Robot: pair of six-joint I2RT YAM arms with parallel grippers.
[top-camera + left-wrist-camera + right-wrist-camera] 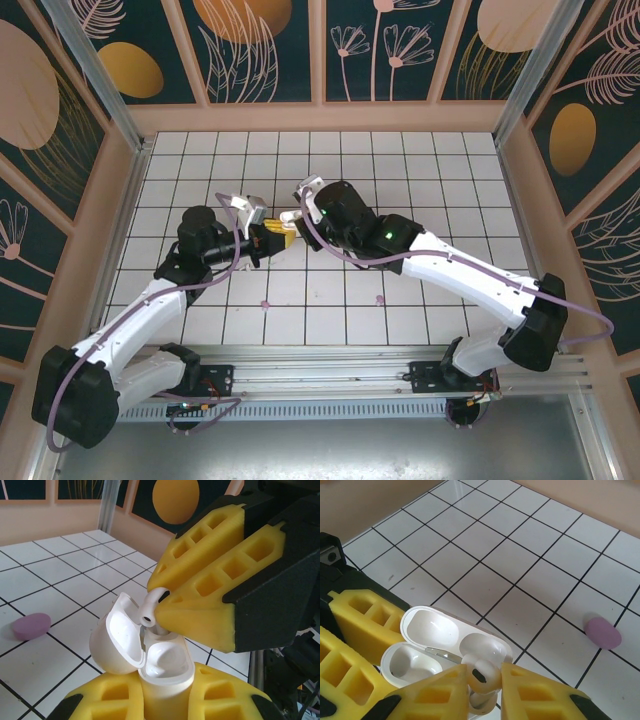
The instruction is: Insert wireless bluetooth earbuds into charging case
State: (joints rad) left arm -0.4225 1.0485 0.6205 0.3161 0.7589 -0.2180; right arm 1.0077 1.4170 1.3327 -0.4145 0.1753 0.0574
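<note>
Surface: a table (400, 170) topped with white square tiles and dark grid lines, glossy enough to catch some glare.
Room: dark teal wall panels (420, 40) in pale wooden frames stand on the left, far and right sides, painted with orange discs and line-drawn flowers. A metal rail (330, 365) runs along the near edge under my two bases.
Count: two arms, two grippers and four yellow fingers. There is one charging case (165, 667), one earbud (150, 607) and two lilac oval pieces (603, 633) lying flat on the tiles.
Left gripper (165, 699): closed on the body of the charging case, with a yellow finger on either side.
Right gripper (484, 680): drawn in narrow, with the earbud pinched between its two fingertips.
Where the case is: held off the tiles near the middle of the table, slightly left of centre, where my two grippers meet.
Case direction: its long axis is about level and its mouth faces up. The lid (120, 640) is swung open to one side, with its hollow showing.
Where the earbud is: directly over the open mouth of the case, just beside the raised lid.
Earbud direction: its long axis is close to upright and a little tilted. The rounded head with the dark mesh is on top and the lower end is at the case opening. I cannot tell whether it is seated.
Oval pieces: on the tiles, well apart from the case.
</note>
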